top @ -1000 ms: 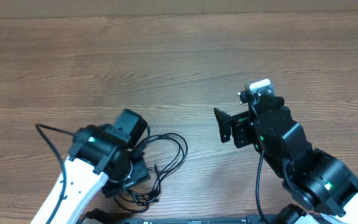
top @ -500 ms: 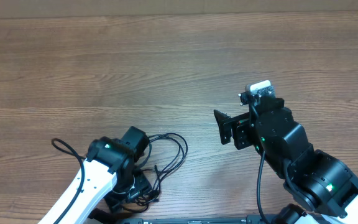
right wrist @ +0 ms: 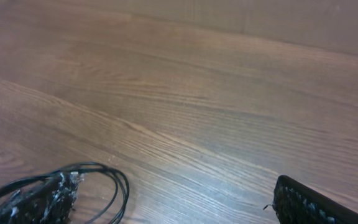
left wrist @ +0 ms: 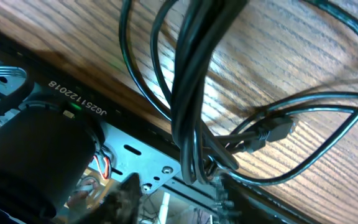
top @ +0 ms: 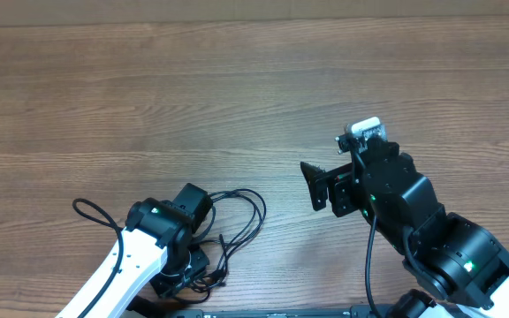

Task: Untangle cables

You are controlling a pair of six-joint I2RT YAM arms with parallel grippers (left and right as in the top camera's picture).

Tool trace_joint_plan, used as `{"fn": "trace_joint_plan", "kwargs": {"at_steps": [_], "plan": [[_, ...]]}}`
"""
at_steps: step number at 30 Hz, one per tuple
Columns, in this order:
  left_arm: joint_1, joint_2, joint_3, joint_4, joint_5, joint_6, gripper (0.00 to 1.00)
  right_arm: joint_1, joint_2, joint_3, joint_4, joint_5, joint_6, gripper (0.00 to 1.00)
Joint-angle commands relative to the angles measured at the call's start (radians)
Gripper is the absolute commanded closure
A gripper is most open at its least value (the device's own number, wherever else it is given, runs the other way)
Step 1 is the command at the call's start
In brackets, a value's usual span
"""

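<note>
Cables (left wrist: pixel 188 93) lie tangled under the left gripper (top: pixel 184 268), its grip impossible to tell; right gripper (top: pixel 316 185) gapes, well apart

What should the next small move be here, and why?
Likely: close the left gripper on the bunched cables and lift slightly. It sits over the tangle near the front edge of the table, with the strands filling its wrist view; loops and a plug trail off sideways. The right gripper hangs open, well apart from the tangle.
</note>
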Motion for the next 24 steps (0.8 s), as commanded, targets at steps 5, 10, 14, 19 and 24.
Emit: {"fn": "trace_joint_plan", "kwargs": {"at_steps": [5, 10, 14, 19, 24], "plan": [[-0.006, -0.005, -0.006, 0.0, -0.054, -0.011, 0.5, -0.004, -0.014, 0.013, 0.001, -0.013, 0.003, 0.0], [-0.006, -0.005, -0.006, 0.011, -0.119, -0.011, 0.43, -0.004, -0.014, 0.013, -0.001, -0.017, 0.003, 0.0], [-0.006, -0.005, -0.006, 0.043, -0.138, -0.009, 0.43, -0.003, -0.014, 0.013, -0.007, -0.017, 0.003, 0.0], [-0.006, -0.004, -0.006, 0.08, -0.156, -0.007, 0.48, -0.003, -0.015, 0.013, -0.018, -0.036, 0.002, 0.0], [-0.006, -0.004, -0.007, 0.082, -0.172, -0.003, 0.54, -0.003, -0.015, 0.013, -0.018, -0.05, 0.003, 0.0]]}}
